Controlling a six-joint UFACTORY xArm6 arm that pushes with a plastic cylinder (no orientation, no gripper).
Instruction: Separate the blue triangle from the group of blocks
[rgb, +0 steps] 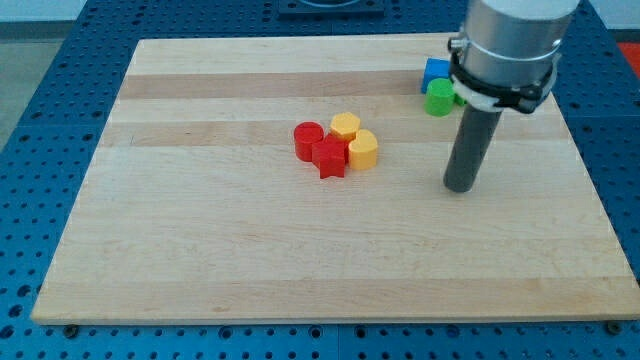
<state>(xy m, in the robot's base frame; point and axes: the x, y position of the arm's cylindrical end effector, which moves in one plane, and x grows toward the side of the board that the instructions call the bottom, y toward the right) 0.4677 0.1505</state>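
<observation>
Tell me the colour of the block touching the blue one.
Green, against the blue block; seen in the camera view.

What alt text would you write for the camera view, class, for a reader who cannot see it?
My tip rests on a wooden board, just below a blue block and green block near the view's top right. Near the middle, two red blocks and two yellow blocks cluster together.

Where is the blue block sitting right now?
The blue block sits near the view's top right of the board, touching the green block just below it, partly hidden by the arm. My tip rests lower, apart from both.
</observation>
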